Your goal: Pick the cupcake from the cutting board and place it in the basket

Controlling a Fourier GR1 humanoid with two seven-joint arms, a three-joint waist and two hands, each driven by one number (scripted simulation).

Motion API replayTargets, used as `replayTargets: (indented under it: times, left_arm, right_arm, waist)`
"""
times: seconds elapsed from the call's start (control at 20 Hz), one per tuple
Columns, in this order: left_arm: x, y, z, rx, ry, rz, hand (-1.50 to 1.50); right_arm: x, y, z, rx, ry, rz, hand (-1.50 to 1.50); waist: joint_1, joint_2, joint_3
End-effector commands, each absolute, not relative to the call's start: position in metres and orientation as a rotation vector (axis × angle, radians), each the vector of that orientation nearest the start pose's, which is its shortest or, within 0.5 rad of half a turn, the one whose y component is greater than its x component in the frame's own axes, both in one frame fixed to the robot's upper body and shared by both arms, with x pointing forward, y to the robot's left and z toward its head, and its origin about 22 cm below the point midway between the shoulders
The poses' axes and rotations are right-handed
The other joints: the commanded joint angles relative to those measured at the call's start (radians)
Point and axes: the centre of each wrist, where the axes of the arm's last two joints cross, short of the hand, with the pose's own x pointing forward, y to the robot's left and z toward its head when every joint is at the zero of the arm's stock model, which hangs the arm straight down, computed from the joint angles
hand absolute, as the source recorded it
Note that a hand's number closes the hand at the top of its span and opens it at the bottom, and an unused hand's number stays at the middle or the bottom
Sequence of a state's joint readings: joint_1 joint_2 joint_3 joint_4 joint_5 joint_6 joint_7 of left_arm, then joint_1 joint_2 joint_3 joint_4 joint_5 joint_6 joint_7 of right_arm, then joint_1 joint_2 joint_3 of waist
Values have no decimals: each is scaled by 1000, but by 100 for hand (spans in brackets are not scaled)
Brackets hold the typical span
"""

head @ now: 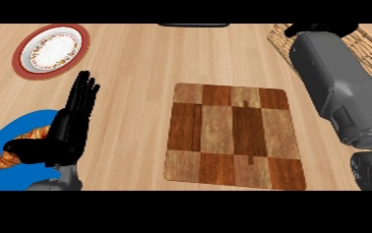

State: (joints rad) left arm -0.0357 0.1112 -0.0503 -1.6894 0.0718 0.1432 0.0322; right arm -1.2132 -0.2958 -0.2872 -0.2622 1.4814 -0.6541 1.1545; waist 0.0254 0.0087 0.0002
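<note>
- Two arms showed in the head view, and they stood very differently: the right forearm (330,82) stretched far up the right side, while the left hand (73,114) rested low at the left.
- Over the basket (280,40) at the upper right corner hung the right hand (320,28), of which only a dark sliver showed past the wrist. I could not tell how its fingers were set, nor whether they held anything.
- No cupcake showed anywhere. The board (232,133) lay bare, so I judged the cupcake to be off it already and either hidden under the right hand or down in the basket; the view did not settle which.
- That reach made sense for the placing step: the arm ran from the lower right edge up past the board's right side to bring the hand above the wicker.
- At the left, the left hand stood open, fingers straight and pointing up, idle and well clear of the board. It seemed parked there to keep out of the way.
- Partly under it lay a blue plate (25,129) at the lower left edge, with a brown pastry (29,138) on it, mostly covered by the hand.
- A white plate with a red rim (51,50) sat at the upper left, apart from everything else.
- Pale wood grain ran across the counter (138,70), and a dark strip (193,25) showed at its far edge; I could not tell what that was.
</note>
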Motion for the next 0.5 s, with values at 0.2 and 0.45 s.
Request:
replayTargets:
  times: [0.2, 0.45]
  left_arm:
    - [256, 224, 37, 82, -1679, 29, 0]
    - [261, 243, 46, 83, -1689, 54, 0]
  right_arm:
    - [470, -242, 129, -1584, -646, -198, 150]
    - [461, -243, 100, -1575, -659, -203, 150]
  waist:
    - [0, 3, 0]
    - [-17, -6, 0]
